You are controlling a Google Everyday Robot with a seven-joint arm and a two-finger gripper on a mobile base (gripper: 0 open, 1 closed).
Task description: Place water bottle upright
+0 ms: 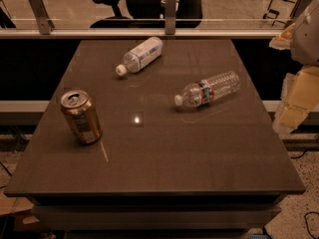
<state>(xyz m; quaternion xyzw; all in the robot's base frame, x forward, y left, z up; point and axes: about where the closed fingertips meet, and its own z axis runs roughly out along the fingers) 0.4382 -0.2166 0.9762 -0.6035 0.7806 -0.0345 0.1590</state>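
Note:
The water bottle (208, 90) is clear ribbed plastic with a white cap and a narrow red-and-dark label band. It lies on its side on the right half of the dark table (149, 158), cap pointing left toward the front. My gripper (295, 101) is at the right edge of the view, beyond the table's right side, well apart from the bottle. It holds nothing that I can see.
A second bottle with a wide white wrap label (140, 55) lies on its side at the back of the table. A copper-coloured can (81, 116) stands upright at the front left. A glass railing (149, 29) runs behind the table.

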